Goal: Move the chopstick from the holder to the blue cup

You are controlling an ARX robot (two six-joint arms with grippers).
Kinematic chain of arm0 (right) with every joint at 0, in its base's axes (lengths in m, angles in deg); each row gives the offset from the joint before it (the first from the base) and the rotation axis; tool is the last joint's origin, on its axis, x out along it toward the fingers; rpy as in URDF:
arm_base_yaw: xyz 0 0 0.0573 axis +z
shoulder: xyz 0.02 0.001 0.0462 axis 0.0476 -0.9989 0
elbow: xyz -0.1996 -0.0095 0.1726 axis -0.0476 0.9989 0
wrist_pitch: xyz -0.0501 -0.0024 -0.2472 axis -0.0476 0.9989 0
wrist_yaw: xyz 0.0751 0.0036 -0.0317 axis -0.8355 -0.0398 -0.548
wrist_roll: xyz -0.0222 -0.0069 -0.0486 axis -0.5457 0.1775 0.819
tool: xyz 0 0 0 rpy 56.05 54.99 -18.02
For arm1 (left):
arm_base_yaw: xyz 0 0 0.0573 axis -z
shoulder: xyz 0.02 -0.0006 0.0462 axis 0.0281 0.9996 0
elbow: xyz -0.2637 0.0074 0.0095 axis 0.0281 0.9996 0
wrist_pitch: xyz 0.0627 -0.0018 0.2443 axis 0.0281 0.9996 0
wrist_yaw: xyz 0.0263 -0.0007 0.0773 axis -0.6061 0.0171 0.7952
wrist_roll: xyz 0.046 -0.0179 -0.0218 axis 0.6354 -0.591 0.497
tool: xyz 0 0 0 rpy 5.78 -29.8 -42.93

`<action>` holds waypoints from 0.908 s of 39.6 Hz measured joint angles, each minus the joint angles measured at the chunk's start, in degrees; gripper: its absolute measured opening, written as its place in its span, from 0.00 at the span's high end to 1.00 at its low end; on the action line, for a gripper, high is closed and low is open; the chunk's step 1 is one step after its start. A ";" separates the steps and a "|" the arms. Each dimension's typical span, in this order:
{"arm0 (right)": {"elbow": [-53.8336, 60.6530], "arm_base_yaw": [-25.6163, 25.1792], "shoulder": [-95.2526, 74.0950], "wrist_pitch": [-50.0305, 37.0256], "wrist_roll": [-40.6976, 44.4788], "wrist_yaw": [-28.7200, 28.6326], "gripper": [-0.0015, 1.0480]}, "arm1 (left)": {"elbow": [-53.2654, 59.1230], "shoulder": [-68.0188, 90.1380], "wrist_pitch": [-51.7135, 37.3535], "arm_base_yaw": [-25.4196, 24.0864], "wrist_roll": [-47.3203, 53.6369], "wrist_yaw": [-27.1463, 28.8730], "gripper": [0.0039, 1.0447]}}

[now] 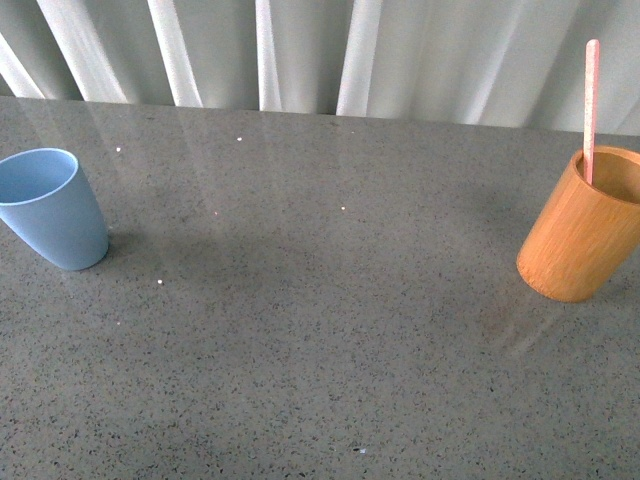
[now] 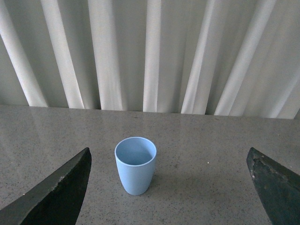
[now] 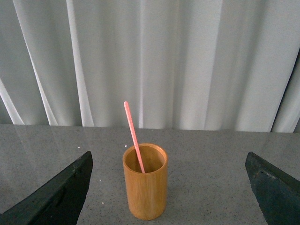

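Background, front view: pale pleated curtain hung behind a grey speckled desk that filled most of the picture.
Blue cup, front view: the blue cup stood upright on the desk at the far left, its mouth open upward and nothing visible inside.
Holder, front view: the holder stood upright on the desk at the far right, well apart from the blue cup, with bare desk between them.
Chopstick, front view: the chopstick stood in the holder, nearly upright, its lower end hidden inside and most of its length rising above the rim in front of the curtain.
Left tool, left wrist view: the left tool had its two dark fingers spread wide at either side of the picture, gripping nothing.
Blue cup, left wrist view: the blue cup stood on the desk ahead of the left tool, between the lines of the two fingers and touched by neither; its visible interior was empty.
Right tool, right wrist view: the right tool likewise had its fingers spread wide, gripping nothing.
Holder, right wrist view: the holder stood on the desk ahead of the right tool, between the fingers and clear of both.
Chopstick, right wrist view: the chopstick leaned inside the holder, its upper end tilted to one side above the rim against the curtain.
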 joint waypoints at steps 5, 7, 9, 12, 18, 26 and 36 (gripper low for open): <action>0.00 0.00 0.00 0.00 0.00 0.00 0.10 | 0.00 0.00 0.00 0.00 0.00 0.00 0.06; 0.00 0.00 0.00 0.00 0.00 0.00 0.10 | 0.00 0.00 0.00 0.00 0.00 0.00 0.06; 0.00 0.00 0.00 0.00 0.00 0.00 0.10 | 0.00 0.00 0.00 0.00 0.00 0.00 0.06; 0.00 0.00 0.00 0.00 0.00 0.00 0.10 | 0.00 0.00 0.00 0.00 0.00 0.00 0.06; 0.00 0.00 0.00 0.00 0.00 0.00 0.10 | 0.00 0.00 0.00 0.00 0.00 0.00 0.06; 0.00 0.00 0.00 0.00 0.00 0.00 0.10 | 0.00 0.00 0.00 0.00 0.00 0.00 0.06; 0.00 0.00 0.00 0.00 0.00 0.00 0.10 | 0.00 0.00 0.00 0.00 0.00 0.00 0.06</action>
